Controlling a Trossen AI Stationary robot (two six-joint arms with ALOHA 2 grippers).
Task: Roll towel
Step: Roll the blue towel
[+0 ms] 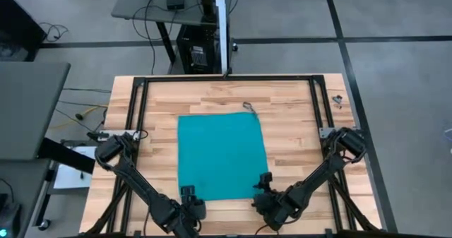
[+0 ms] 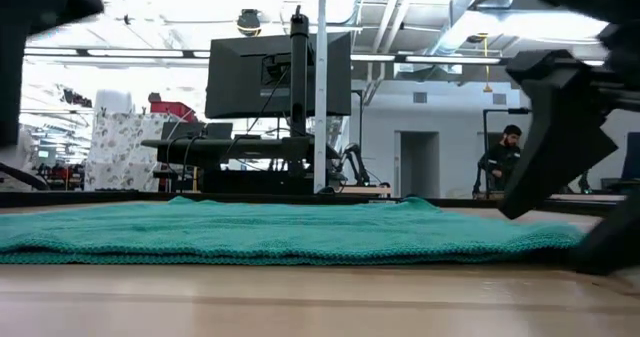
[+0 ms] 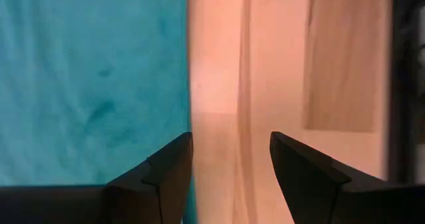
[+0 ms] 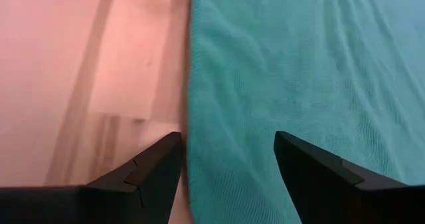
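Flat teal rectangular fabric towel [image 1: 221, 155] lies mid wooden table [image 1: 296, 111]; left gripper [image 1: 189, 195] and right gripper [image 1: 264, 183], jaws apart at towel's near corners, should pinch both together, roll evenly.

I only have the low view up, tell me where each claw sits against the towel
Observer: From above, the left claw is at the towel's near left corner, the right claw at its near right corner.
Operator: Are they open?
Observer: Yes. The left wrist view shows open fingers astride the towel's side edge, one over cloth, one over the bare table.
Operator: And the right?
Observer: Also open and empty, with the towel's edge between its fingers.
Operator: Is the towel rolled anywhere?
Observer: No, from above it lies flat. A small metal clip sticks out at the far right corner.
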